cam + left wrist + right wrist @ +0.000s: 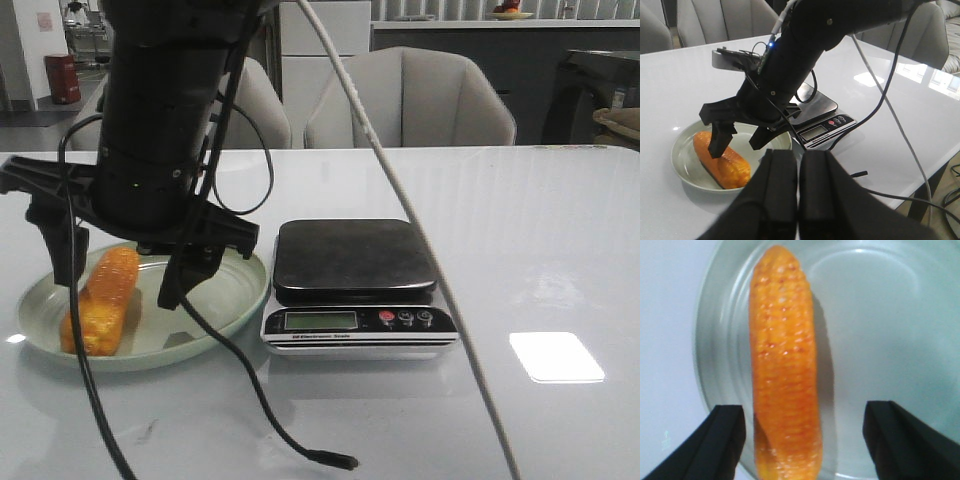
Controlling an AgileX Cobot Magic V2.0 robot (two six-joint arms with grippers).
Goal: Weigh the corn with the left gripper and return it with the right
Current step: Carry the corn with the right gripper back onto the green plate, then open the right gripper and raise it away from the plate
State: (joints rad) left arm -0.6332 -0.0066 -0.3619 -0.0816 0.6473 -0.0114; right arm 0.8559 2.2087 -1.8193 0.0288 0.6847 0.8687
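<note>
Return leg at the pale green round plate (235, 305): the short orange-yellow corn (100, 300) lies lengthwise in the dish, at the left of the white glossy desk (540, 250). The right arm's matte-black, two-fingered end effector (120, 283) hangs over it with its fingers spread wide, one on each side of the cob and touching neither side. The left end effector (798, 162), seen only from its own wrist camera, has its fingers pressed together on nothing and is held back from the plate. The black-topped digital kitchen scale (350, 255) stands bare just beside the plate.

With the platform empty and the cob in the dish, the job appears to be in its closing step. To finish cleanly, the right arm should rise straight up with its fingers kept apart, so that neither tip drags the cob or catches the plate's rim. The dangling black cable should be watched too.
</note>
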